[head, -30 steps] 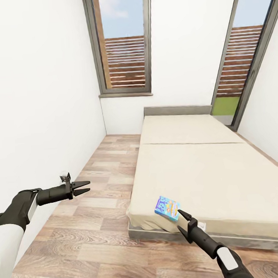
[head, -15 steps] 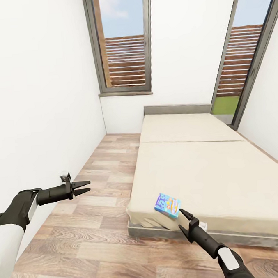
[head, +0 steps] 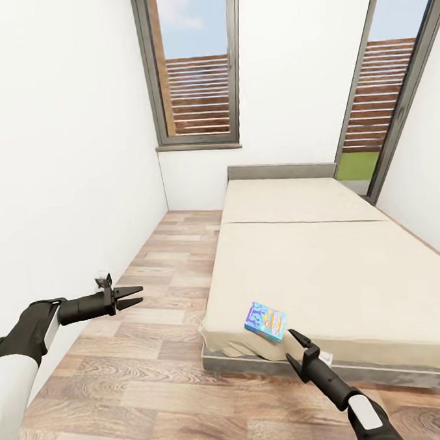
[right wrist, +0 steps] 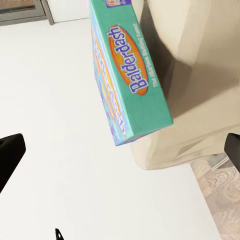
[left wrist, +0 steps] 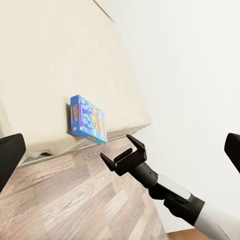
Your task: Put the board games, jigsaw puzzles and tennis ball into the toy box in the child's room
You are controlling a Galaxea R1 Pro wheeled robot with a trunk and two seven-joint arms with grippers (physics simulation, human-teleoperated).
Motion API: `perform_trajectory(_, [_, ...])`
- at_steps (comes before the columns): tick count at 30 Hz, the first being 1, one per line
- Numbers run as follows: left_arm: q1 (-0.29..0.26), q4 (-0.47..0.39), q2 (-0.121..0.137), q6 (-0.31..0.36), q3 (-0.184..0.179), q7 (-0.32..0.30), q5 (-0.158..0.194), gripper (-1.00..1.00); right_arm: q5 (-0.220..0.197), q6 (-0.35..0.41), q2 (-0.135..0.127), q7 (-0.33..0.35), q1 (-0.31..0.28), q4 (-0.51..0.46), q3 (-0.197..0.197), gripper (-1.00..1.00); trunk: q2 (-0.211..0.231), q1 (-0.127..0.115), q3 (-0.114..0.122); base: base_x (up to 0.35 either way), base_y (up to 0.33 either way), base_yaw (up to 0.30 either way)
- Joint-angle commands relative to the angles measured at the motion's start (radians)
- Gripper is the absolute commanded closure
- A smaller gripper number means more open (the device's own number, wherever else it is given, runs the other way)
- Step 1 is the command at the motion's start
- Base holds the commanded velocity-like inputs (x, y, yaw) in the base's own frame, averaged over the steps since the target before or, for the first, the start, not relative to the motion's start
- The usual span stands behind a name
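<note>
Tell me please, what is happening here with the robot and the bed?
The robot stands at the foot corner of the bed. A small blue board game lies on the mattress near that corner. The right gripper is open and reaches toward the game from just below it, but does not hold it yet. The left gripper is also open, empty, and hangs over the wood floor beside the bed.

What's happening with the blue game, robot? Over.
Right gripper open, just short of blue board game at bed corner. Left gripper open, empty. Nothing blocking.
</note>
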Motion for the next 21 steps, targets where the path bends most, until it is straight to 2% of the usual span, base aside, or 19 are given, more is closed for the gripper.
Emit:
perform_trajectory(1, [-0.001,0.0,0.0,0.01,0.001,-0.005,-0.002,-1.0,0.0,0.006,0.001,0.002,-0.001,-0.001,-0.007,-1.0,0.0,0.0,-0.001,0.0,0.0,0.0])
perform_trajectory(21, [-0.001,-0.001,0.0,0.004,0.001,-0.003,-0.003,-1.0,0.0,0.007,0.001,0.003,-0.001,-0.001,-0.011,-1.0,0.0,0.0,-0.001,0.034,0.0,0.0])
